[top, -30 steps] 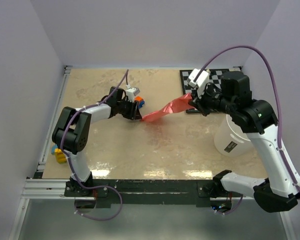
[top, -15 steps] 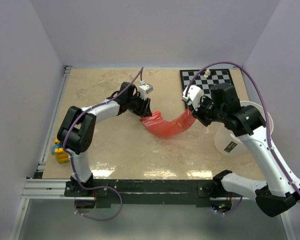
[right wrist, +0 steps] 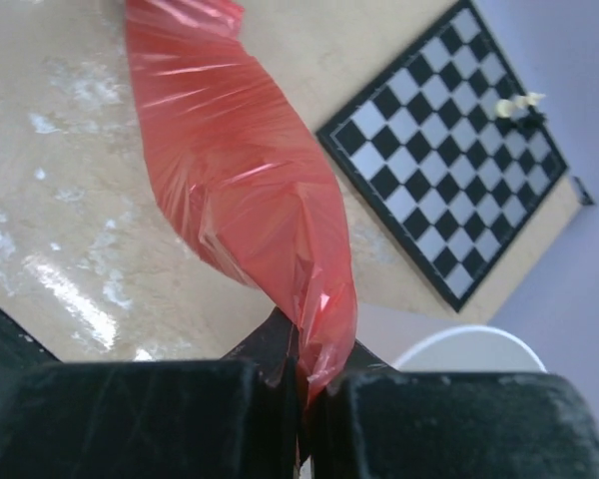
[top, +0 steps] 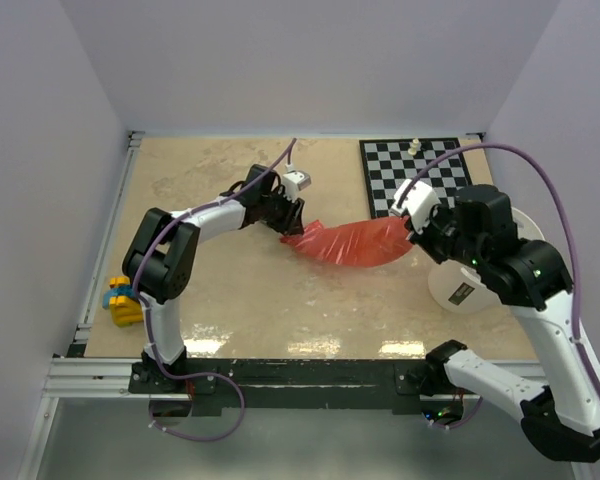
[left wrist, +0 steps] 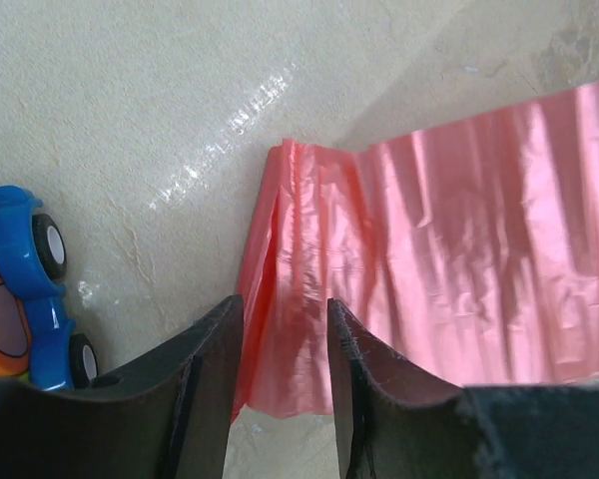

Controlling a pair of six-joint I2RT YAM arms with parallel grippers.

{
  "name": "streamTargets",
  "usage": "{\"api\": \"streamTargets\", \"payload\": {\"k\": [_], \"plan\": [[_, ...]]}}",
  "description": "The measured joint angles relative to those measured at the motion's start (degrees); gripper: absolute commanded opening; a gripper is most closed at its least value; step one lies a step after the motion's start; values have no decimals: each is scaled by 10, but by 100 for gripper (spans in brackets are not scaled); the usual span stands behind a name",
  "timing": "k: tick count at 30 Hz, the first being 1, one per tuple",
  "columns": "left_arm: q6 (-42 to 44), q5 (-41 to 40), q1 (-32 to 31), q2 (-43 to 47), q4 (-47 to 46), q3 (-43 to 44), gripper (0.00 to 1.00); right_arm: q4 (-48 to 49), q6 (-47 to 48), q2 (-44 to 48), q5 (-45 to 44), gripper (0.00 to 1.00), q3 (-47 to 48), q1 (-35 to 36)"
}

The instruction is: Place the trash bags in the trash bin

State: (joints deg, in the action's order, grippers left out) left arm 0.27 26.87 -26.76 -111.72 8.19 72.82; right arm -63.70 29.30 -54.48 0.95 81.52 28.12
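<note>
We see white trash bin [top: 458, 288] near right, tucked under right arm. Yellow toy [top: 122, 302] near left table edge. Further in, red-pink trash bag [top: 350, 243] stretches between both grippers, outside bin. Right gripper [top: 411, 230] squeezed tight, pinching one end. Left gripper [top: 291, 227] half apart, other end loose between fingers. Blue toy car [left wrist: 35, 294] beside it. Checkerboard [top: 405, 170] far back.

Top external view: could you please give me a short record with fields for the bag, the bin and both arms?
trash bag: held at the right end only, spread out between the grippers, not in the bin
trash bin: at the right, partly hidden by the right arm
left gripper: jaws part open at the bag's left end
right gripper: jaws shut on the bag's right end
checkerboard: far right corner
</note>
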Motion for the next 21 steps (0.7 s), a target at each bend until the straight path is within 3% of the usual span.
{"api": "streamTargets", "payload": {"k": [7, 21], "plan": [[4, 7, 0, -4, 1, 17, 43, 1, 27, 24, -61, 0, 58, 0], [4, -21, -23, -54, 14, 36, 47, -2, 33, 16, -65, 0, 42, 0]]}}
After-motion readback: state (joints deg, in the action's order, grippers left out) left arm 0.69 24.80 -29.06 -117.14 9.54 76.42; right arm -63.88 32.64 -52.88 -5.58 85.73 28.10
